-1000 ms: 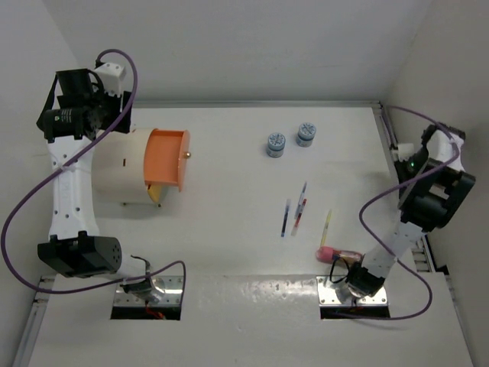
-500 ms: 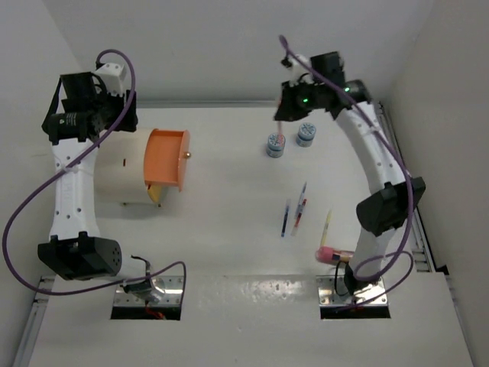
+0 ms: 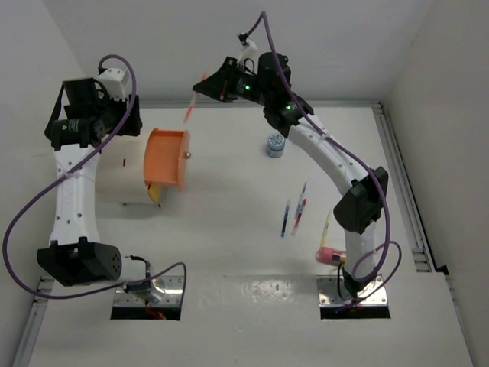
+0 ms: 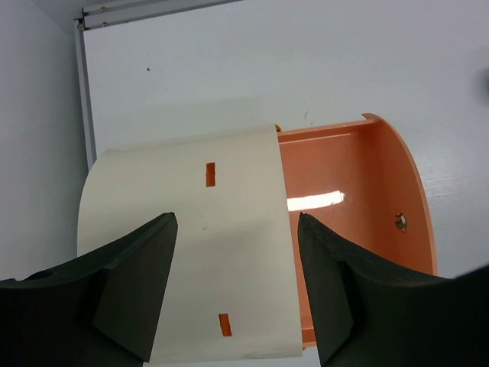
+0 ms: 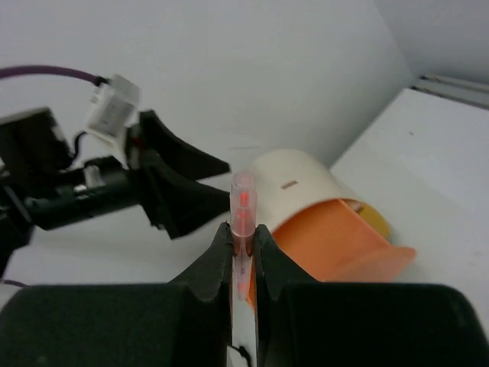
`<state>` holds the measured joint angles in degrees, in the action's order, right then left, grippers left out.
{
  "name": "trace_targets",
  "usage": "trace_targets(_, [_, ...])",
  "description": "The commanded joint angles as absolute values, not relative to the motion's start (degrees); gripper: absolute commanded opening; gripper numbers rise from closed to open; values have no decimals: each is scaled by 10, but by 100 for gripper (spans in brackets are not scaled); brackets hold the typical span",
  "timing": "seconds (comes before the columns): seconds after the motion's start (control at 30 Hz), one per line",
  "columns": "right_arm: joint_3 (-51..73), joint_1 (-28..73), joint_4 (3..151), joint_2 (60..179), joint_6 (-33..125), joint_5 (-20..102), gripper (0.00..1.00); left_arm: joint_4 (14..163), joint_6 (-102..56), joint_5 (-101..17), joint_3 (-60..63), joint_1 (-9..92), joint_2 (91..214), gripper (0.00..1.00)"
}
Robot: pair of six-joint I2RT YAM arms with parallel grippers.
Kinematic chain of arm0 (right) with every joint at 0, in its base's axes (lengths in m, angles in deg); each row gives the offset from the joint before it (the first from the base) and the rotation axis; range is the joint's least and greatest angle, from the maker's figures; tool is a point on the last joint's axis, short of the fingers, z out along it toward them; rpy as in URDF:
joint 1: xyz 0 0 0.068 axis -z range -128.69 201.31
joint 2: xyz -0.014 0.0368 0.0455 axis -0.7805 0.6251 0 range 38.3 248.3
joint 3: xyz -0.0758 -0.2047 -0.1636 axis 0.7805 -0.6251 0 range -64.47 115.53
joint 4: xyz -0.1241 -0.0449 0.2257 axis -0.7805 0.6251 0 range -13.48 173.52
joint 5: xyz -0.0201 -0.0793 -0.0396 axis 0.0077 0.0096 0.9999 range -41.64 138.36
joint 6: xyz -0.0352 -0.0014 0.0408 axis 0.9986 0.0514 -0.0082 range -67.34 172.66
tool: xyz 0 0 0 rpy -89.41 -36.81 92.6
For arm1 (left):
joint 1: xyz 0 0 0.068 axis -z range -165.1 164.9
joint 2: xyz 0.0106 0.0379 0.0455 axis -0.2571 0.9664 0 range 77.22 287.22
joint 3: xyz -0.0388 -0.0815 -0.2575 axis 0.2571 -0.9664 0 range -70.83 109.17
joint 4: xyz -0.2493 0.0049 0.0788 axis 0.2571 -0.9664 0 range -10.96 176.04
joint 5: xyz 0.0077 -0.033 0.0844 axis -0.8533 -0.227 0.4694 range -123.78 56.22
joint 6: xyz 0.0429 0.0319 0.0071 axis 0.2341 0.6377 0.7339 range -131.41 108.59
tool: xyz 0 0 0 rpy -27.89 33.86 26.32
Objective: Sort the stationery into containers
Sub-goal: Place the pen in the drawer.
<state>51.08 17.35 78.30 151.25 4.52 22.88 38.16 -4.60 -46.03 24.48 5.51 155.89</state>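
Pen (image 5: 244, 195) pinched in right claw (image 5: 241, 229) near drawer (image 3: 164, 157), left claw (image 4: 237, 222) wide over drum (image 4: 176, 180)

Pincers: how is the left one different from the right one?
The left pincer stands open and empty; the right pincer is shut on a red pen. The left pincer hangs over the cream drum; the right pincer points toward its orange drawer. Both are black with two fingers.
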Motion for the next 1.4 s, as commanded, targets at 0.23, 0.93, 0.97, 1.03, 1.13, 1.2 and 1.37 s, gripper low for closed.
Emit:
trace_targets(0.23, [546, 86, 673, 1584, 6, 258, 0, 401, -33, -590, 217, 44, 1507, 66])
trace_targets(0.93, [536, 81, 675, 1552, -47, 209, 0, 393, 26, -745, 193, 69, 1468, 60])
trace_targets(0.97, [537, 79, 675, 1553, -49, 203, 0, 392, 27, -752, 197, 69, 1471, 60])
trace_targets(1.03, [543, 78, 674, 1553, -56, 196, 0, 395, 24, -764, 202, 72, 1475, 60])
trace_targets(1.13, [545, 73, 671, 1553, -61, 187, 0, 396, 13, -756, 206, 80, 1488, 56])
trace_targets(1.2, [545, 70, 673, 1553, -61, 181, 0, 394, 11, -753, 214, 84, 1495, 51])
trace_targets(1.37, [535, 63, 677, 1553, -57, 173, 6, 400, -8, -743, 224, 99, 1502, 26])
